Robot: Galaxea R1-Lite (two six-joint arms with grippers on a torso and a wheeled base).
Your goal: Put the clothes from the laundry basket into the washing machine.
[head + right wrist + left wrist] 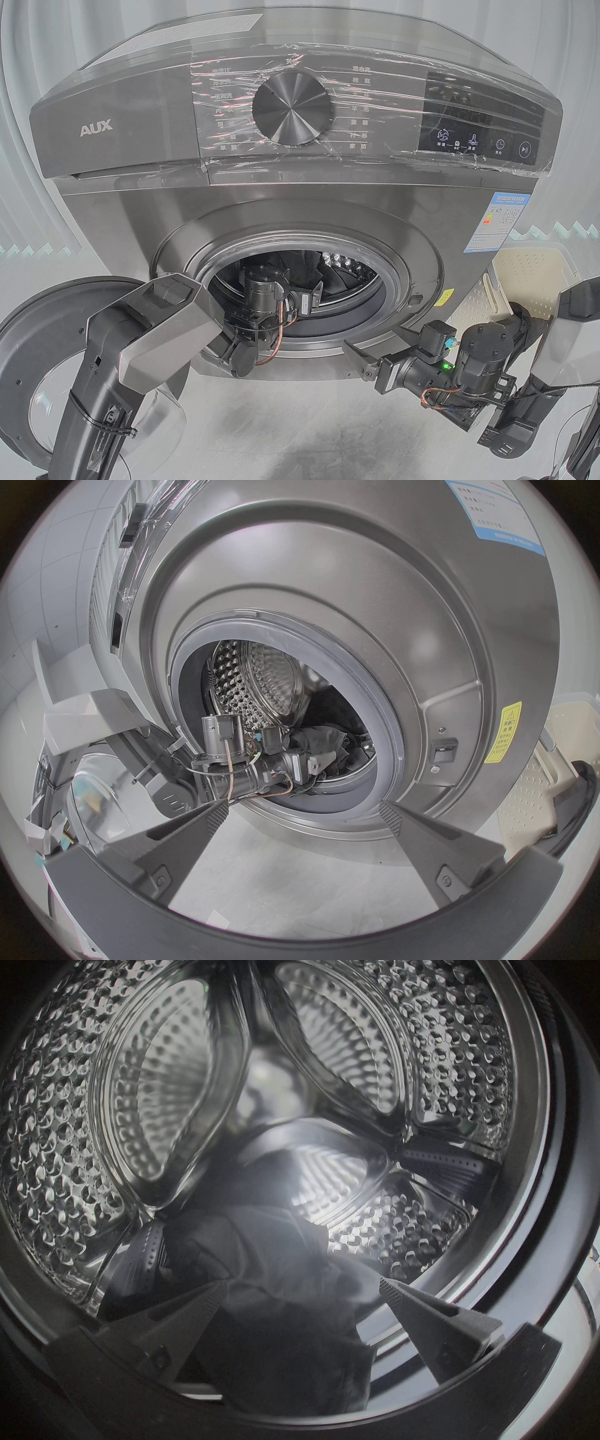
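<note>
Grey floor (300,425), facing washer (125,212): holding left end effector (301,1284) open by clothes (281,1347) in the drum (62,1147), right end effector (303,805) open too, probably risking dragging them out when retreating.

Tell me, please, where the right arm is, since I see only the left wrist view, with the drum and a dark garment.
Observer: The right pincer hangs open and empty outside the washing machine, low in front of its door opening.
Operator: Thank you. Where does the door stand?
Observer: The door is swung wide open on the robot's left, on the far side from the right arm.
Operator: And could you tell me about the laundry basket?
Observer: The cream laundry basket stands to the right of the machine. The inner wall that shows is bare, and its bottom is hidden behind the right arm.
</note>
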